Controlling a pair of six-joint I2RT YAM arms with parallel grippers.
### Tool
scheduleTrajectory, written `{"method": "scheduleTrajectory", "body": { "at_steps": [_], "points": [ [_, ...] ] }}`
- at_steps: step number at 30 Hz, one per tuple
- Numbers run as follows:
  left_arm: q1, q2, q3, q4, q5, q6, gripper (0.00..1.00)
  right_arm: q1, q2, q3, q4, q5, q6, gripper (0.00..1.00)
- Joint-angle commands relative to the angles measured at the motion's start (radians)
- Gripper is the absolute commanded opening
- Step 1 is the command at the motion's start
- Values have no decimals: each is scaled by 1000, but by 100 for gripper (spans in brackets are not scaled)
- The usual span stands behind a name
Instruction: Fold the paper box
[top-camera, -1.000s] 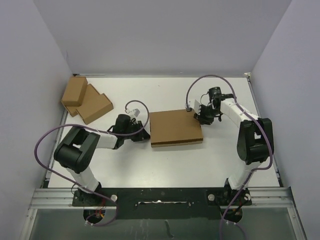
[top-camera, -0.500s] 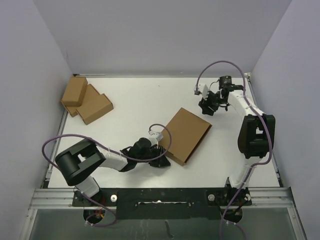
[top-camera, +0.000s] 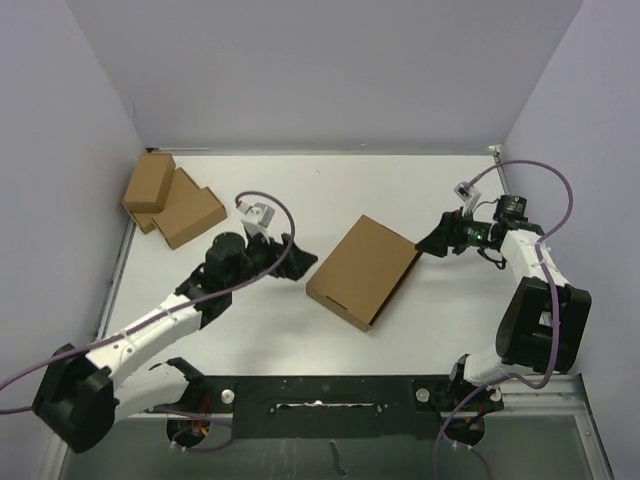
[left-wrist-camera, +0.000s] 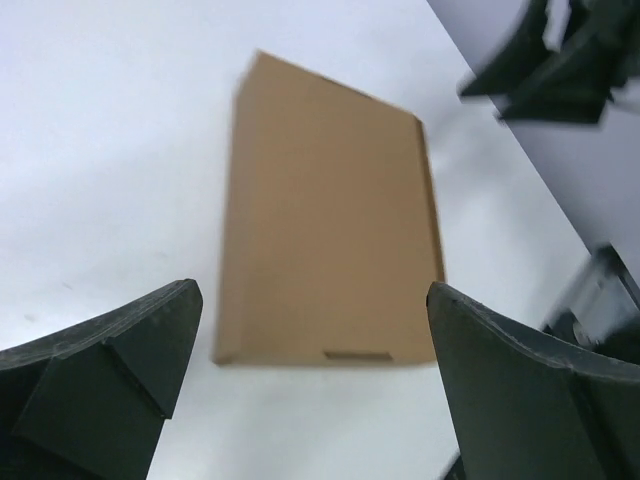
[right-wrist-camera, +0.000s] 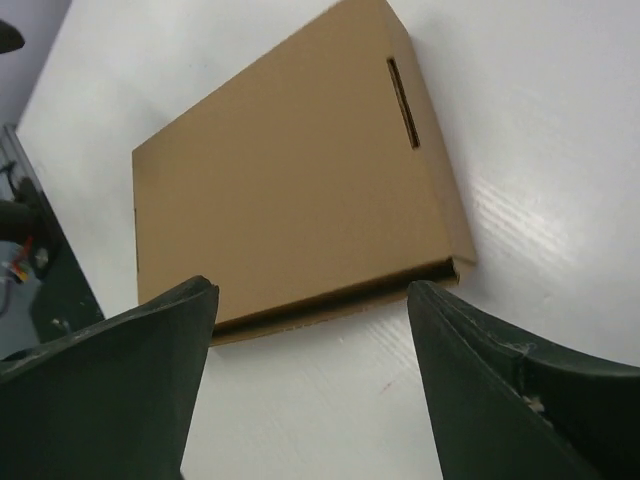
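The paper box (top-camera: 363, 271) is a closed, flat brown mailer lying askew on the white table, with a slot in one side wall. My left gripper (top-camera: 300, 260) hovers just left of it, jaws wide open and empty. In the left wrist view the box (left-wrist-camera: 330, 220) lies ahead of the open left gripper (left-wrist-camera: 312, 300), clear of both fingers. My right gripper (top-camera: 432, 243) stands off the box's right corner, open and empty. From the right wrist the box (right-wrist-camera: 290, 170) shows in front of the spread right gripper (right-wrist-camera: 312, 290), untouched.
Three smaller brown cardboard boxes (top-camera: 170, 200) lie stacked at the back left by the wall. Pale walls close in three sides. A metal rail (top-camera: 320, 390) with the arm bases runs along the near edge. Purple cables loop off both arms.
The box has turned askew and slid nearer. Both grippers have opened and let go of it. The left arm has swung back to its left, the right arm out to its right.
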Motion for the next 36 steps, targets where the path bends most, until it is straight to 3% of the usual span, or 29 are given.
{"method": "scheduleTrajectory", "body": {
  "at_steps": [1, 4, 10, 15, 19, 21, 30, 36],
  "points": [
    [158, 208, 179, 0, 179, 45, 98, -68, 5, -88, 188, -107, 290, 80],
    [171, 388, 317, 2, 225, 69, 98, -70, 19, -139, 255, 4, 421, 87],
    [179, 701, 525, 10, 292, 84, 94, -43, 104, -118, 190, 136, 476, 82],
    [175, 832, 597, 41, 396, 48, 76, 45, 163, -52, 142, 210, 468, 78],
    [160, 859, 583, 57, 444, 24, 56, 92, 173, -18, 143, 264, 461, 74],
    [144, 863, 562, 64, 462, 10, 52, 125, 185, 10, 124, 302, 435, 72],
    [61, 742, 364, 134, 392, -81, 48, 258, 265, 140, 48, 411, 314, 71],
    [92, 672, 322, 124, 290, -128, 56, 233, 238, 163, 31, 401, 269, 78]
  ]
}}
